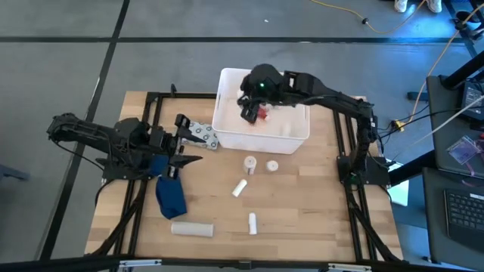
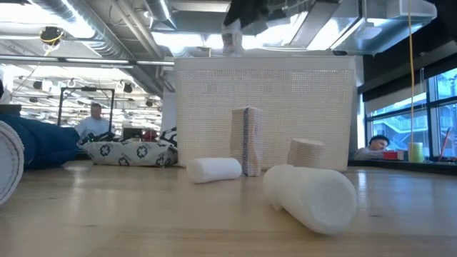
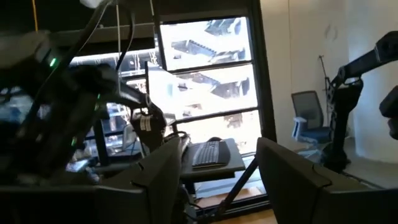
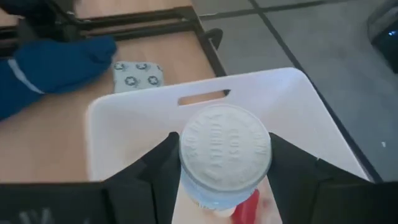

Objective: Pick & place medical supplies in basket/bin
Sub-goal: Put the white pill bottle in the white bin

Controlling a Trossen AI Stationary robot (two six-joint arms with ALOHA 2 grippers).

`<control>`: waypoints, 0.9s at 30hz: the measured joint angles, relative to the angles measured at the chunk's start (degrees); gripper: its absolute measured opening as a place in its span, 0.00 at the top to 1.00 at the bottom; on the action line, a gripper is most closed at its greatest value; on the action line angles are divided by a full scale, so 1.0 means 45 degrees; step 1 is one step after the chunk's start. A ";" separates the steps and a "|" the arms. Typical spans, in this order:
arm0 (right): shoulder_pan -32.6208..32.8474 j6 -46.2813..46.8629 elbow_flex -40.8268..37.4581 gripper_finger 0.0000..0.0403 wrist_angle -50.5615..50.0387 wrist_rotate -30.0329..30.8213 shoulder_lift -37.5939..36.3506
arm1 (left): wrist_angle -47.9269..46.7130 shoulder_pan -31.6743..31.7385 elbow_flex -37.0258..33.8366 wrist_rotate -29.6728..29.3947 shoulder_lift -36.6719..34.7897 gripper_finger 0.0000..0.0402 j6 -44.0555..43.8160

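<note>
The white tub (image 1: 261, 121) stands at the table's far middle, its handle slot (image 4: 203, 98) showing in the right wrist view. My right gripper (image 1: 252, 106) hangs over the tub, shut on a clear bottle with a white cap (image 4: 225, 149). A red item (image 1: 263, 115) lies in the tub beneath it. Several white bottles and tubes (image 1: 249, 163) lie on the wood nearer the front. The grey dotted blister pack (image 1: 203, 134) lies left of the tub. My left gripper (image 1: 184, 143) hovers open beside that pack, holding nothing. My right gripper pinches the clear bottle between its two fingers (image 4: 158, 171), one on each side of the body just under the white cap (image 4: 225, 149). The fingers come from above, pointing down. The bottle stands upright, cap up, lifted clear over the tub.
The dark blue cloth (image 1: 170, 195) lies under and in front of my left arm. A white roll (image 1: 191, 228) and a tube (image 1: 253, 222) lie near the front edge. Black frame rails (image 1: 344, 143) run along both sides of the table. In the low view a big white bottle (image 2: 310, 196) lies close.
</note>
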 joint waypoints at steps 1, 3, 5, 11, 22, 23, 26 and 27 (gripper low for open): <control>-0.0159 -0.0036 -0.0344 0.51 0.0416 -0.0028 0.0000 | -0.0005 0.0005 0.0000 -0.0032 0.0000 0.49 0.0176; -0.0481 -0.0057 -0.1209 0.51 0.1500 -0.0221 -0.0015 | -0.0018 0.0002 0.0000 -0.0269 0.0000 0.49 0.0493; -0.0839 -0.0009 -0.2215 0.51 0.2381 -0.0702 -0.0006 | -0.0018 0.0002 0.0000 -0.0712 0.0000 0.49 0.0827; -0.1646 0.0759 -0.5581 0.51 0.6361 -0.1908 0.0005 | -0.0028 0.0005 0.0000 -0.2273 0.0000 0.49 0.1893; -0.1938 0.2491 -1.0138 0.51 1.1554 -0.2730 0.0005 | -0.0034 0.0007 0.0000 -0.4702 0.0000 0.49 0.2973; -0.1942 0.2685 -1.0348 0.51 1.1561 -0.2730 0.0005 | -0.0034 0.0026 0.0000 -0.4754 0.0000 0.49 0.3073; -0.2029 0.2864 -1.0870 0.51 1.1611 -0.2722 0.0005 | -0.0034 0.0133 0.0000 -0.4765 0.0000 0.49 0.3289; -0.2075 0.3001 -1.1049 0.51 1.1596 -0.2679 0.0005 | -0.0034 0.0173 0.0000 -0.4770 0.0000 0.49 0.3317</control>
